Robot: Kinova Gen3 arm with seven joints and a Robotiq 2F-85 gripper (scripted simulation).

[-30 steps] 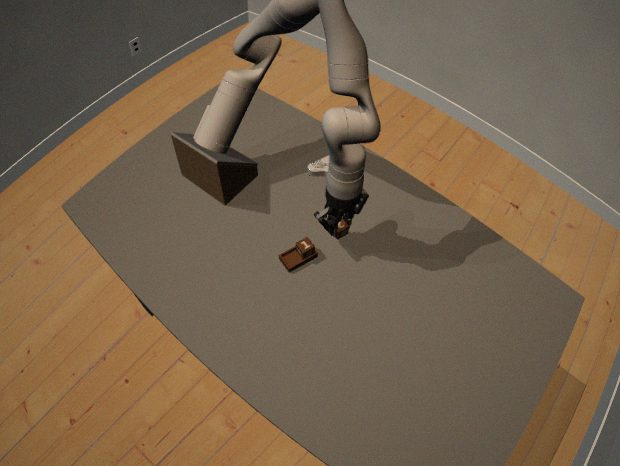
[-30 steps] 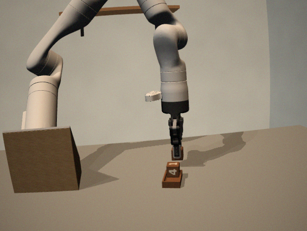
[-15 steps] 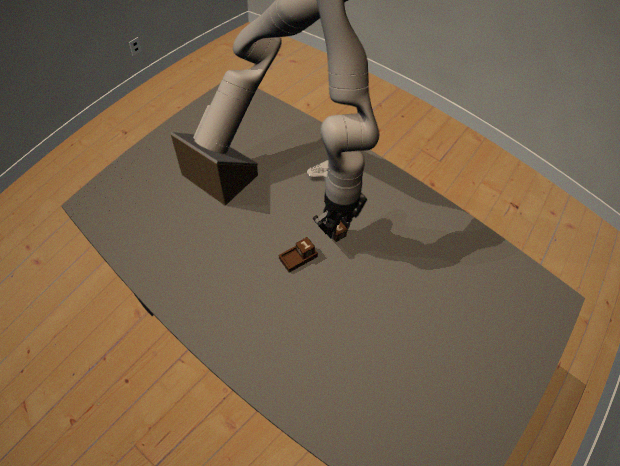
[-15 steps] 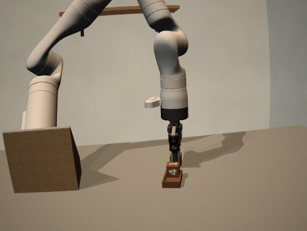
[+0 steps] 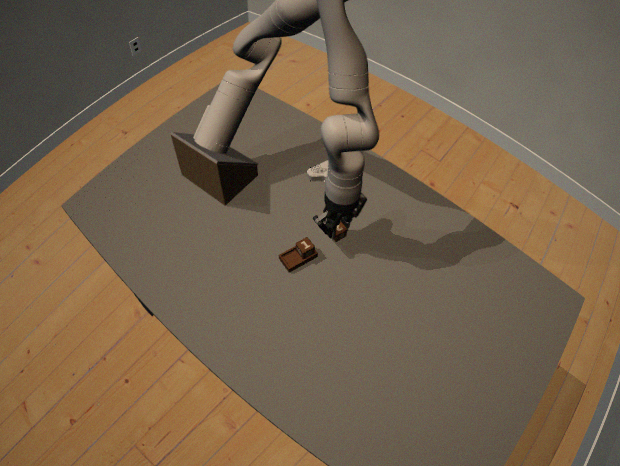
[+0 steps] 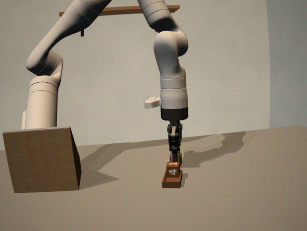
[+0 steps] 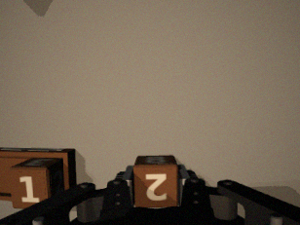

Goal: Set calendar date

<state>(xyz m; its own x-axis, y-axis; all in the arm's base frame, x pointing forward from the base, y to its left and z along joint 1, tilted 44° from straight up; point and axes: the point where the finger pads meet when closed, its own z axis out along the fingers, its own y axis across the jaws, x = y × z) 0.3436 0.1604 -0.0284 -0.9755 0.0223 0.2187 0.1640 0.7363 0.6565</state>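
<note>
A small brown tray [image 5: 297, 257] lies flat on the grey mat. One brown cube [image 5: 304, 246] stands in its far end with a white 1 on top and a 4 on the side toward the exterior camera [image 6: 173, 169]. My gripper [image 5: 336, 231] is shut on the second brown cube [image 7: 156, 184], which shows an upside-down 2 in the wrist view. It hangs low over the mat, just behind the tray [image 6: 172, 180] and to its right in the wrist view. The tray with its cube shows at the wrist view's lower left. The month's name is not visible.
The arm's brown wedge-shaped base block [image 5: 213, 166] stands at the back left of the mat. A wooden shelf [image 6: 119, 10] is on the wall high behind the arm. Wooden floor surrounds the mat.
</note>
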